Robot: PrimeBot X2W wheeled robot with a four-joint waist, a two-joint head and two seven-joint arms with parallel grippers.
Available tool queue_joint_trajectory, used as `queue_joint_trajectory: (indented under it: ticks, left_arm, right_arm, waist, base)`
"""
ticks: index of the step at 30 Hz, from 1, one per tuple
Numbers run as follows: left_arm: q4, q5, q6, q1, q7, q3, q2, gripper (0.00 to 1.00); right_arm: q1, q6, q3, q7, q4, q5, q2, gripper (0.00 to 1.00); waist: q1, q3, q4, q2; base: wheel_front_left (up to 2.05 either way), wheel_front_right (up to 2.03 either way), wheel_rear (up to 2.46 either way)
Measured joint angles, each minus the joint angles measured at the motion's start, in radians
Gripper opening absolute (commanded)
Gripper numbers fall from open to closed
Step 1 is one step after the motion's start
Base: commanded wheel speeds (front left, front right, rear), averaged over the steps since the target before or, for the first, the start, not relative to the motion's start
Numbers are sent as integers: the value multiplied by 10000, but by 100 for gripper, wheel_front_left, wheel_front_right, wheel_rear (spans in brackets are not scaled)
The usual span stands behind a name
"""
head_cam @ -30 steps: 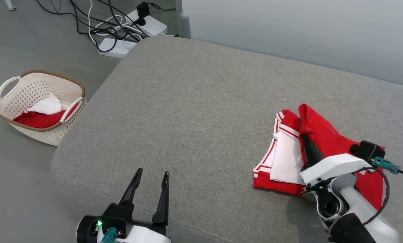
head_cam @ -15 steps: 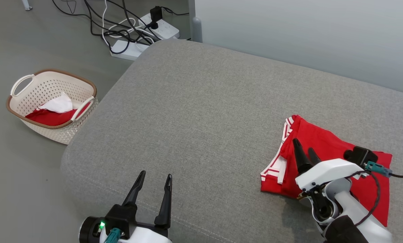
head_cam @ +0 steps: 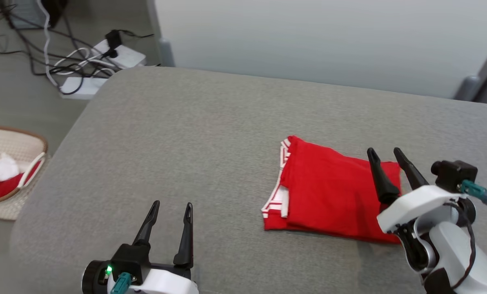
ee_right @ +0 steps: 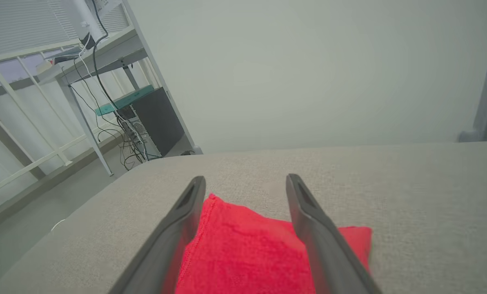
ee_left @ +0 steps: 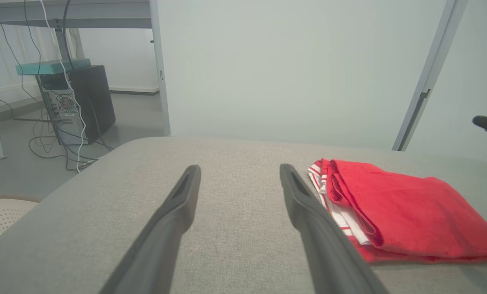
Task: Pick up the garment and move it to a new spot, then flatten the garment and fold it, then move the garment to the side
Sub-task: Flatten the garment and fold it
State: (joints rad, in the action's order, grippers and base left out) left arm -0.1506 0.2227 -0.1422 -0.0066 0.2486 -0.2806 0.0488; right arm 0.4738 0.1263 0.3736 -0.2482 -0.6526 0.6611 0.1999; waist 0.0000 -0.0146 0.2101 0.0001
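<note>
Pointing forward at the very front, the left gripper [head_cam: 173,204] has its two long dark fingers spread apart, with nothing between them. It is over a bare part of the big grey cloth cushion [head_cam: 194,134], well apart from the clothes.

The right gripper [head_cam: 383,151] is on the other side, a bit further on. Its two fingers are spread apart too and hold nothing. They point over the right end of the red folded garment with white stripes on its edge [head_cam: 329,192]. The fingers do not touch the cloth.

The garment lies flat on the right side of the cushion, in a neat folded pile. Its striped edge faces left, and a bit of white peeks out at the near left corner.

Down on the grey floor to the left stands a cream basket with little holes and a brown rim [head_cam: 23,131]. It has red and white cloth in it. Further back on the floor are white plug boxes with a tangle of black and white wires [head_cam: 84,83]. Behind the cushion is a plain pale wall [head_cam: 308,41].
</note>
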Motion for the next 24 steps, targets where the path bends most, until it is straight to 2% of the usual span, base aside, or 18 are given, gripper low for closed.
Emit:
queue_joint_trajectory:
  ticks: [10, 15, 24]
  left_arm:
    - [46, 84, 0, 0, 0, 280, -4, 100]
    - [50, 84, 2, 0, 0, 405, -4, 100]
    - [104, 82, 36, 171, 0, 652, -10, 100]
  right_arm:
    - [-1354, 0, -832, -2, 1680, -1776, -35, 100]
    - [-1888, 0, -1135, -2, 2259, -1969, -44, 100]
    - [-2830, 2, -1406, -2, 3122, -1973, 15, 100]
  waist:
    - [0, 252, -1704, 0]
    - [0, 388, -2324, 0]
    - [0, 697, -2637, 0]
  base:
    - [0, 0, 0]
    - [0, 0, 0]
    - [0, 0, 0]
